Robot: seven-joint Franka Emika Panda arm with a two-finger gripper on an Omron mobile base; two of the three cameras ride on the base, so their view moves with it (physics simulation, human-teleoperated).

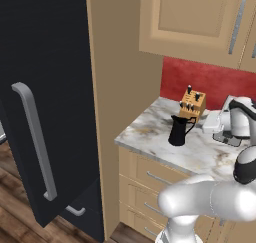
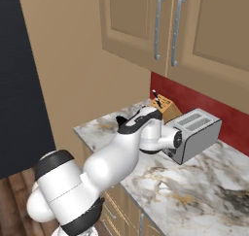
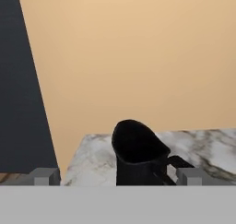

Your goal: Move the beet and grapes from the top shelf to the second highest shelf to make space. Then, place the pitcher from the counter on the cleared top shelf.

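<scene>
The black pitcher [image 1: 179,130] is seen upright on the marble counter [image 1: 150,132], near its left end, just in front of the tan knife block [image 1: 192,104] and well apart from the toaster [image 2: 194,133]. In the hand view the pitcher [image 3: 138,154] is framed between the two grey finger tips [image 3: 44,176], which are spread wide to either side of it; the gripper [image 3: 117,177] is thus judged to be fully open and nothing is held. The distance remaining to the pitcher cannot be told.

Several risks are judged from here. If the claw is closed too high or off-centre, the slim pitcher could be tipped or pushed towards the counter's edge. The side handle [image 3: 177,163] may be caught by one finger and the body twisted out of the grip. During the carry to the fridge, the dark fridge door [image 1: 45,102] could be struck.

No brand, label or writing can be read on any item
</scene>
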